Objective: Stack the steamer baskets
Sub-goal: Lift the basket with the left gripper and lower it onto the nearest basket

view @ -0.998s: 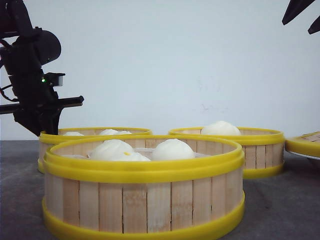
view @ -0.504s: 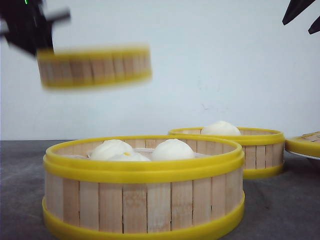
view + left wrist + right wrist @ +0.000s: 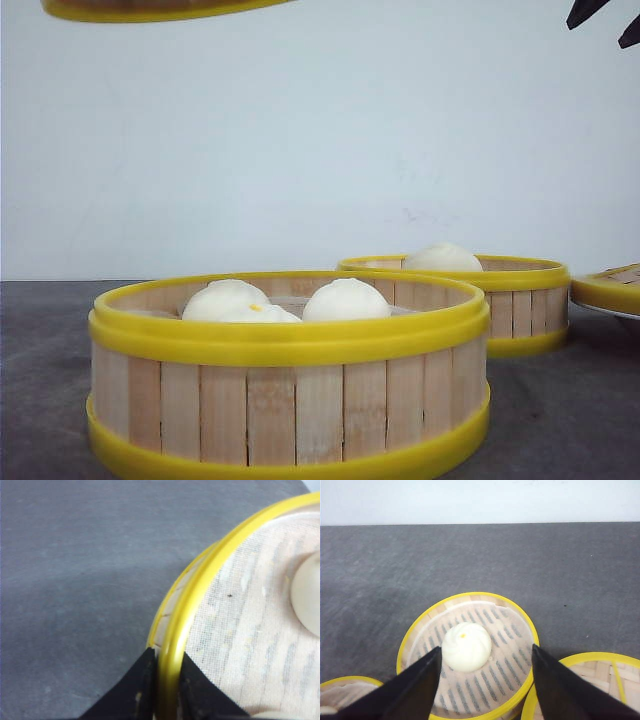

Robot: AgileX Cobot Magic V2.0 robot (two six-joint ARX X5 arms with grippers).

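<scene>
I am holding one steamer basket high in the air at the far left; in the front view only its yellow bottom rim shows at the top edge. In the left wrist view, my left gripper is clamped on that basket's rim, one black finger outside the wall and the other inside, over the cloth liner with a white bun beside it.

On the dark table, a second basket sits nearest the camera, holding white buns. A third basket sits farther back to the right, holding one bun. A flatter yellow-rimmed lid lies at the far right edge.

My right gripper hangs open and empty above the third basket, its two dark fingers spread on either side of the bun in that view.

I judge the step in hand to be carrying the lifted basket toward a stacking spot. The next move calls for bringing it level over one of the baskets on the table, lining up the rims, then lowering it so it seats without crushing the buns.
</scene>
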